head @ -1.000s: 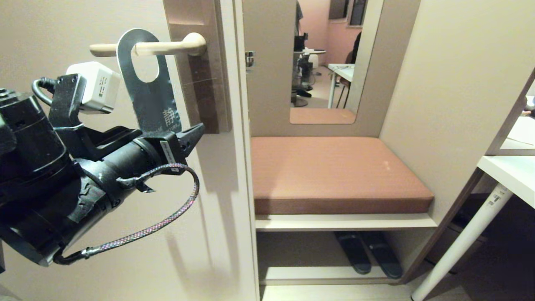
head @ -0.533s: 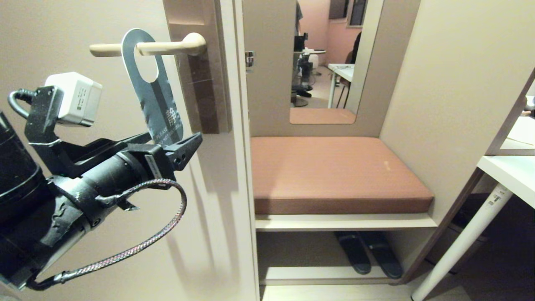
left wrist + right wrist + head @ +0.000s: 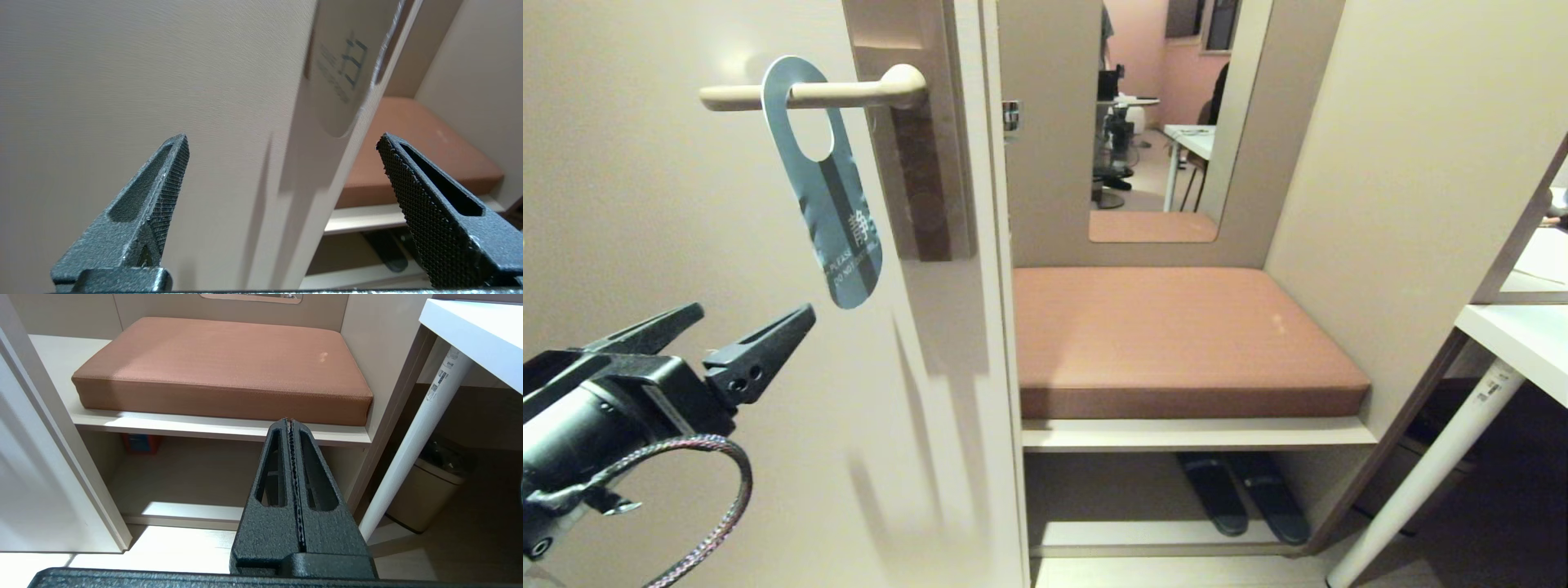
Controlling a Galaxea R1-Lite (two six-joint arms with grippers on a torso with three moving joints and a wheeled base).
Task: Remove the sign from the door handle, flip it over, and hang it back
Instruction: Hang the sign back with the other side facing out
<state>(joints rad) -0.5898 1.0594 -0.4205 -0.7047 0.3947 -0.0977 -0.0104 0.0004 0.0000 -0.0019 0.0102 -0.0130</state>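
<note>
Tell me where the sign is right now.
In the head view, upper left: the sign hangs by its hole on the door handle, above the open left gripper, untouched.

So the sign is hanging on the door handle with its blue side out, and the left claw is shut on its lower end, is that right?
Not quite. The sign does hang on the door handle blue side out, but the left claw is open and empty, below the sign and clear of it. The head view shows the gap, and the left wrist view shows the fingers wide apart.

sign: blue side out, tilted | hangs on door handle
</note>
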